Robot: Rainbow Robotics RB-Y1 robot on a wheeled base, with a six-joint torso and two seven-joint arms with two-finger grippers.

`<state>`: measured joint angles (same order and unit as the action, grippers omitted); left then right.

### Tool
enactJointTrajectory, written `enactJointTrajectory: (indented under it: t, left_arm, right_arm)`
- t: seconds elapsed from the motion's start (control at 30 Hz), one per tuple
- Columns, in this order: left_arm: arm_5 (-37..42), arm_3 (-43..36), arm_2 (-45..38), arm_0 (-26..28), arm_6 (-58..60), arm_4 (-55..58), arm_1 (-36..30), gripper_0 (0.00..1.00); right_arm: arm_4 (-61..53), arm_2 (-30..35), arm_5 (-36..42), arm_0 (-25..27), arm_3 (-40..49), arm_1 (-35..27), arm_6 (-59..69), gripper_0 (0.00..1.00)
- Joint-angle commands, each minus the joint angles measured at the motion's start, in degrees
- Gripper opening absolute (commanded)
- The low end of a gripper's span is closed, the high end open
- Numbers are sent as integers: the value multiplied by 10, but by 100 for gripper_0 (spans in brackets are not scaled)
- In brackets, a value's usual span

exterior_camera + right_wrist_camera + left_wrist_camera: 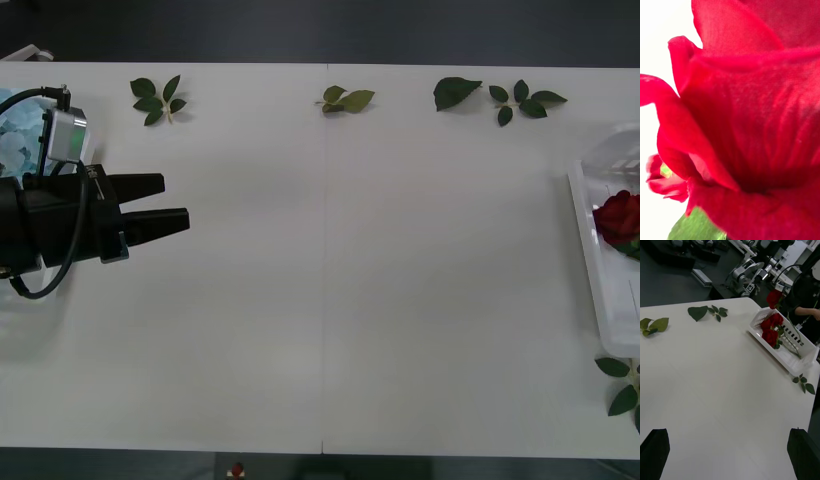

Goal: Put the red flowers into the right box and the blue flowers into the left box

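While you look down from the front camera, your left gripper (178, 203) hovers at nine o'clock above the white table (330, 300), its black fingers (140, 186) parted and holding nothing. Just behind it, at ten o'clock, the blue flowers (18, 130) lie at the table's edge. Moving across, loose leaf sprigs (157, 98) dot the far edge from eleven through one o'clock. At three o'clock you find the white box (600, 270) with the red flowers (618, 216) lying inside it.

From your left wrist camera, both finger tips (655, 450) stand wide apart over bare table, and the box (769, 350) holds several red roses (771, 335), with one more rose head (774, 297) raised above its far end.

Your right wrist camera sits pressed close to a red rose (752, 123); the right gripper's pincer stands shut.
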<state>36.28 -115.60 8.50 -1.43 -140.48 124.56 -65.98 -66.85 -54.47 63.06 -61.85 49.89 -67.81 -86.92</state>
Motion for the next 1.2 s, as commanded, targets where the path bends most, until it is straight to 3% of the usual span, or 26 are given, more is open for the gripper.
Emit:
enactJointTrajectory:
  t: [0.03, 0.4, 0.47, 0.53, 0.63, 0.9, 1.07, 1.2]
  left_arm:
    - [-20, -36, -14, -9, -21, 27, -30, 91]
    - [-49, -76, -14, -16, -23, 69, -49, 91]
    - [-50, -73, -14, -16, -24, 65, -49, 91]
    - [-50, -70, -14, -16, -25, 56, -49, 91]
    - [-48, -61, -14, -16, -25, 50, -49, 91]
    - [-41, -58, -14, -16, -24, 50, -49, 91]
    - [-41, -58, -14, -16, -24, 50, -49, 91]
    - [-41, -58, -14, -16, -24, 50, -49, 91]
  right_arm:
    - [30, -2, -48, 24, -27, -14, -18, 0]
    - [52, -2, -65, 42, -79, 7, -21, 0]
    - [59, -2, -65, 42, -83, 11, -23, 10]
    - [73, -2, -66, 42, -84, 15, -26, 43]
    - [81, -2, -68, 42, -84, 19, -31, 66]
    - [50, -1, -68, 42, -73, 17, -57, 84]
    - [-44, 16, -68, 39, -56, 6, -149, 88]
    - [-155, 41, -27, 39, 9, -22, -229, 89]
